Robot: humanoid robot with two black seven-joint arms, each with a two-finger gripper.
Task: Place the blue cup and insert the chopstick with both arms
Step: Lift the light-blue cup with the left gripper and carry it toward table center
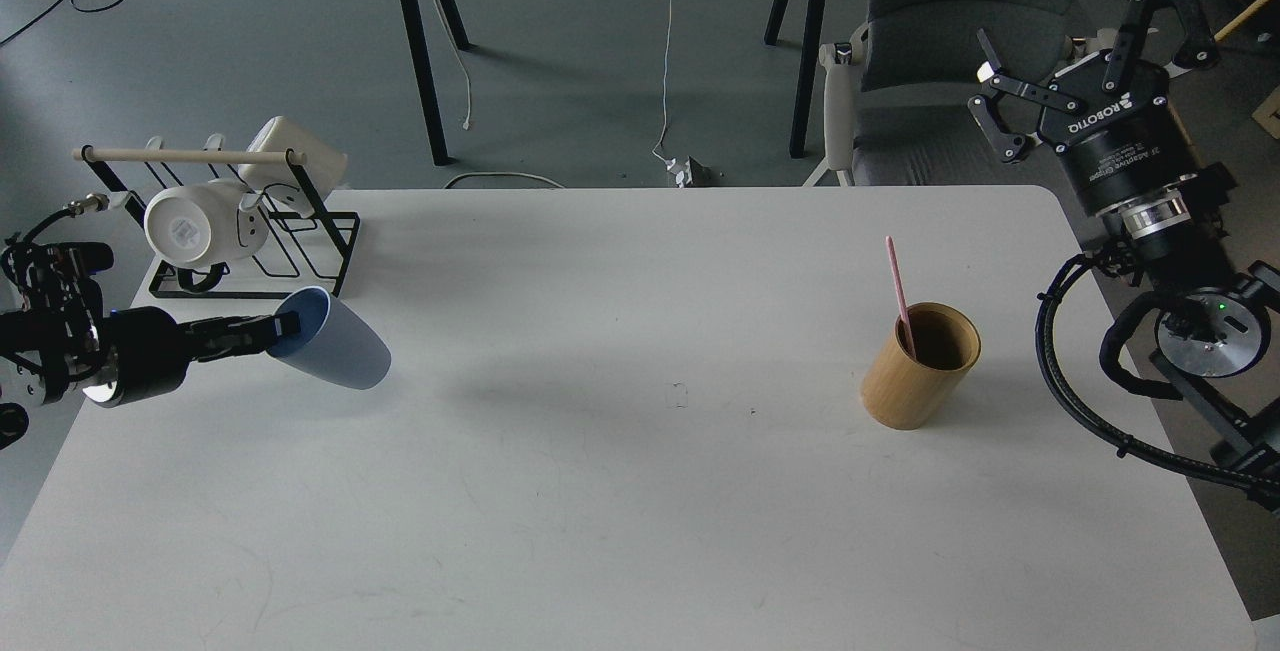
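Left tool (283, 328), at nine o'clock on the table (620, 511): fingers pinching the rim of the blue cup (335, 341), one finger inside the mouth. Cup tipped over, mouth toward the arm, base pointing to three o'clock, seemingly held just above the table. Probably gripped by the rim so it can be turned upright and set down.

Chopstick (898, 293) at three o'clock, standing slanted in the bamboo cup (920, 366), top leaning toward eleven. Stored upright, likely so its free end is easy to pinch.

Right tool (1085, 61) raised off the table's two o'clock corner, fingers spread wide, holding nothing; it appears to wait for the cup.

Mug rack (255, 231) at ten o'clock behind the left arm, white mugs (195, 223) hung on it.
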